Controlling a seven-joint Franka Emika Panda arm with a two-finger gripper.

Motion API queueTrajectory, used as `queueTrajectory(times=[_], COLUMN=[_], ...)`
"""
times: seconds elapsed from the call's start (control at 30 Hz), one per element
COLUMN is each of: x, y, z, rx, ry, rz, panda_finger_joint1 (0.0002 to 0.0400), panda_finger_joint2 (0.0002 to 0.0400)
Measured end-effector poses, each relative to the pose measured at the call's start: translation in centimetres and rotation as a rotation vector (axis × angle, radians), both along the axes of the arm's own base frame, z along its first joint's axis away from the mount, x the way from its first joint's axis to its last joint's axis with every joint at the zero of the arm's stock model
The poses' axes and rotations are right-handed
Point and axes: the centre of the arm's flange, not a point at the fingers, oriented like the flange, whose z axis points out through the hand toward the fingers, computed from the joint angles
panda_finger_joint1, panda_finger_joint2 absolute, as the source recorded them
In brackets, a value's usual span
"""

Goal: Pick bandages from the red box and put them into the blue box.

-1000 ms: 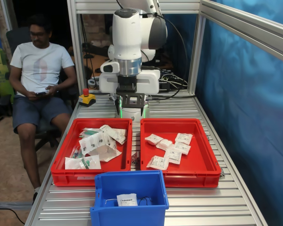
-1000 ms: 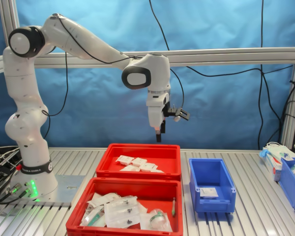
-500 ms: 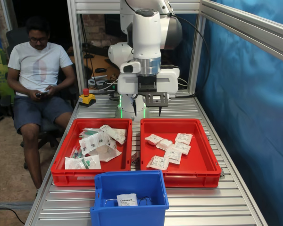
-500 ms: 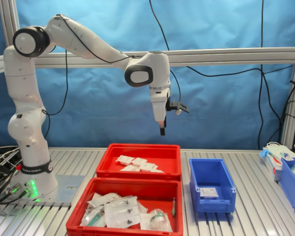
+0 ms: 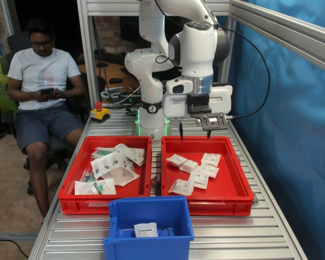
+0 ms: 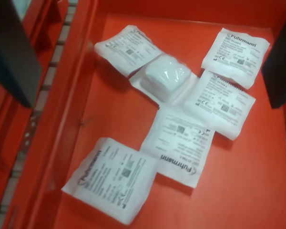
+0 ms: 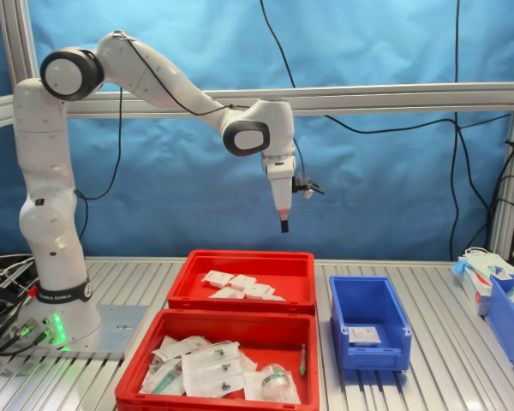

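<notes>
The gripper (image 5: 194, 131) hangs with jaws spread and empty above the red box (image 5: 233, 201) — 6 bandages (image 6: 177, 145) lie inside

Blue curtain (image 7: 394, 171) behind aluminium frame (image 7: 394, 98); slatted table (image 5: 233, 238).
</notes>
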Motion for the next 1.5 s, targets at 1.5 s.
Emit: queueTrajectory(times=[1.5], x=[-7.5], y=[4.3], z=[-18.0], rx=[-0.019], ry=[0.056], rz=[0.091], panda_finger_joint1=[0.0400], panda_finger_joint2=[0.0400])
